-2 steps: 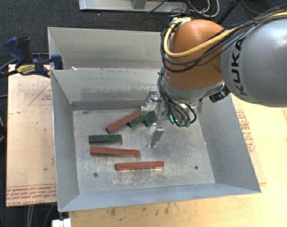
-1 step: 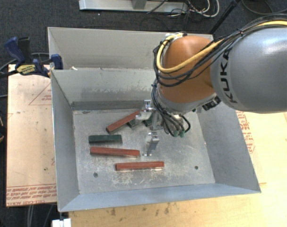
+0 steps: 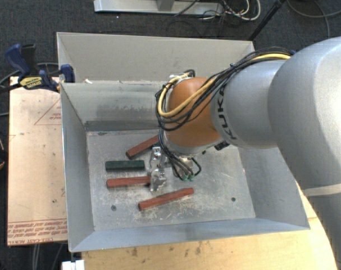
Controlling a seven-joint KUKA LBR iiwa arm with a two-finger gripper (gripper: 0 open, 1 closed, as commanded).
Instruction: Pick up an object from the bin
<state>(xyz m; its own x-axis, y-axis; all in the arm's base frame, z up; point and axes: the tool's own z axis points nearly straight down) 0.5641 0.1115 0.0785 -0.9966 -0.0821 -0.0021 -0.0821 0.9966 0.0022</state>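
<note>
My gripper (image 3: 157, 176) reaches down into the middle of the bin, its metal fingers hanging just off the right end of a red-brown bar (image 3: 127, 181). A dark green bar (image 3: 124, 165) lies just left of the fingers, slightly farther back. In front of the gripper a longer red-brown bar (image 3: 166, 198) lies at a slant on the bin floor. Behind it, a fourth bar (image 3: 141, 147), also red-brown, angles up toward the arm and is partly hidden by it. Nothing shows between the fingers.
The arm with its orange cover and yellow cables hangs over the bin's centre and right side, hiding the floor beneath. The bin's sloped walls close in on all sides.
</note>
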